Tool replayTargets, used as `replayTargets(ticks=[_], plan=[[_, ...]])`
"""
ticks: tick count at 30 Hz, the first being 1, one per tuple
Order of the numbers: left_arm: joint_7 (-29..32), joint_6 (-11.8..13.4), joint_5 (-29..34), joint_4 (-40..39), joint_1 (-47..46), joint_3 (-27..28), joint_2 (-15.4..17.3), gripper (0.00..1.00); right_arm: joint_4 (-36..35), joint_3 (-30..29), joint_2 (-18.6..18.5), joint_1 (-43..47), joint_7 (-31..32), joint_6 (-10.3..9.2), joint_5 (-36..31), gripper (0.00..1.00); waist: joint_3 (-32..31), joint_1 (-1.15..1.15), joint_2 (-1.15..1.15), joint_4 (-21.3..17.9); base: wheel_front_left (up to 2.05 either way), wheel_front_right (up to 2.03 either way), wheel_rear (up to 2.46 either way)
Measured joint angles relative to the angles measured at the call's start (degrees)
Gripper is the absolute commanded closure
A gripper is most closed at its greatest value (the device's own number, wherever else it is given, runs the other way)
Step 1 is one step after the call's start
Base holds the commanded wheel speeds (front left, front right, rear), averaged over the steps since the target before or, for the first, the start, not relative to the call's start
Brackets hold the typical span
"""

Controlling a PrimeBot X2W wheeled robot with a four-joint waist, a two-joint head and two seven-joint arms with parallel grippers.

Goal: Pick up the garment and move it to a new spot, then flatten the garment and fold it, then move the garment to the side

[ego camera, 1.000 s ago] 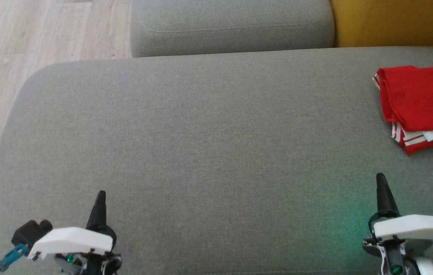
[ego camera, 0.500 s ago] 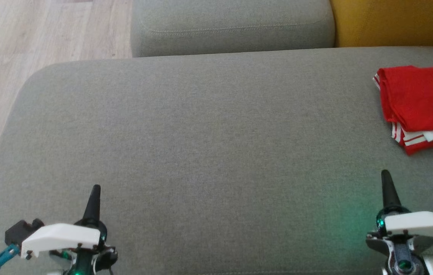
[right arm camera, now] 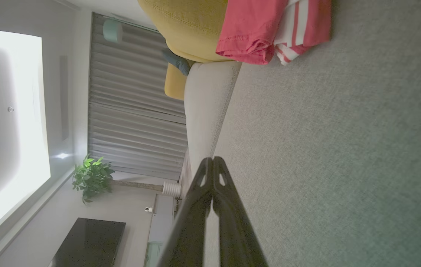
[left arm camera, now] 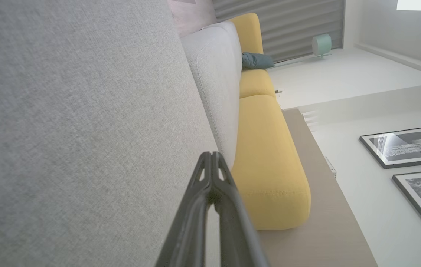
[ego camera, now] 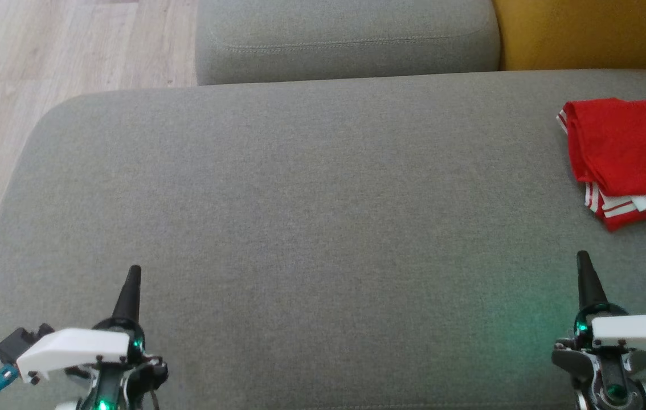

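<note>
The garment is a red shirt with white stripes, lying folded at the far right of the grey sofa seat; in the right wrist view the garment sits at the top. My left gripper is shut and empty at the lower left of the head view, far from the garment. My right gripper is shut and empty at the lower right, a short way in front of the garment and apart from it. In the wrist views the left gripper and the right gripper each show both fingertips pressed together.
A grey back cushion rises behind the seat, with a yellow cushion to its right. Wooden floor lies beyond the seat's left edge. The left wrist view shows more yellow cushions and framed pictures.
Both grippers have drifted outward: the left one to the left and slightly up the picture, the right one to the right. The garment has not moved.
</note>
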Motion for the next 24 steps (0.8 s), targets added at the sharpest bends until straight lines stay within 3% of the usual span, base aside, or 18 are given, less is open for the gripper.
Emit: replayTargets(ticks=[24], plan=[[4.1, -2.7, -14.9, -0.6, -1.7, 3.9, 0.0, 1.00, -0.9, -2.3, 0.0, -1.3, 2.8, 0.00, 16.3, 1.00, 0.0, 0.00, 0.00, 0.1, 0.00, 0.00, 0.00]])
